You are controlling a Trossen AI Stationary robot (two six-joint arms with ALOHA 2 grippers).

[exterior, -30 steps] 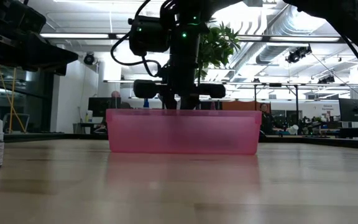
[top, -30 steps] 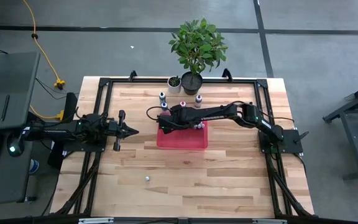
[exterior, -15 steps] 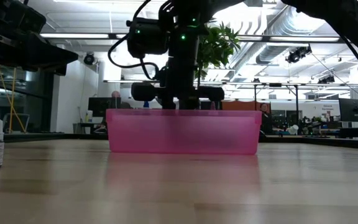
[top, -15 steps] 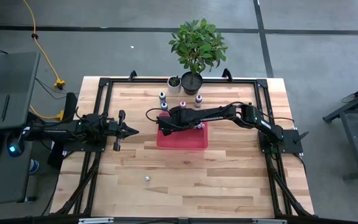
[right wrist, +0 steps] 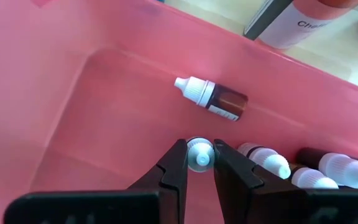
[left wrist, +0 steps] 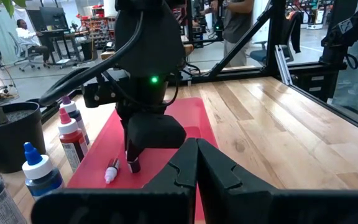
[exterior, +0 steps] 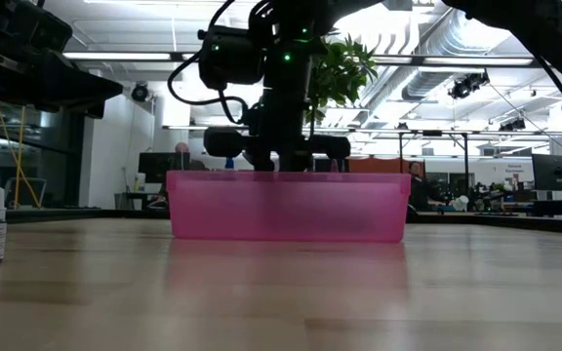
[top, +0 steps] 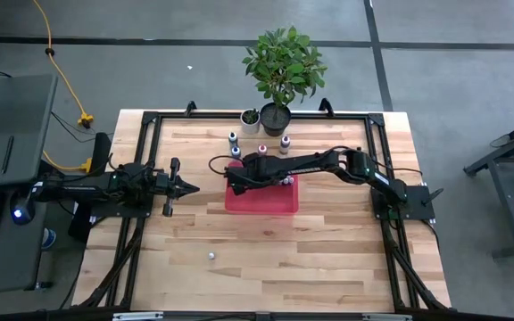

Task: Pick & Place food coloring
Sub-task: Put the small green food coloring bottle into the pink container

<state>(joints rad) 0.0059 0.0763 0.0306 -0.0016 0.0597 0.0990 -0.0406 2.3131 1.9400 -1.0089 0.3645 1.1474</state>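
Note:
A red tray (top: 261, 198) sits mid-table. Inside it a brown food coloring bottle (right wrist: 213, 98) lies on its side, and several more (right wrist: 303, 169) lie together along one wall. My right gripper (right wrist: 199, 163) reaches down into the tray's far left part (top: 237, 176), shut on another small bottle (left wrist: 132, 165). In the low view the tray's wall (exterior: 286, 207) hides its fingertips. My left gripper (left wrist: 196, 163) waits at the table's left (top: 186, 187), level and shut, holding nothing. My right gripper pinches the small bottle's white cap (right wrist: 199, 155) between its two fingertips. The fingers come steeply from above. The bottle's dark body (left wrist: 132, 167) hangs upright below them, close above the tray floor; whether it touches the floor I cannot tell.
Four larger bottles (top: 233, 139) (top: 261, 150) (top: 285, 142) stand just beyond the tray's far wall. Behind them are a potted plant (top: 276, 117) and a small white pot (top: 251, 119). A small white-capped bottle stands near the front. Black frame rails (top: 141, 152) border the table.

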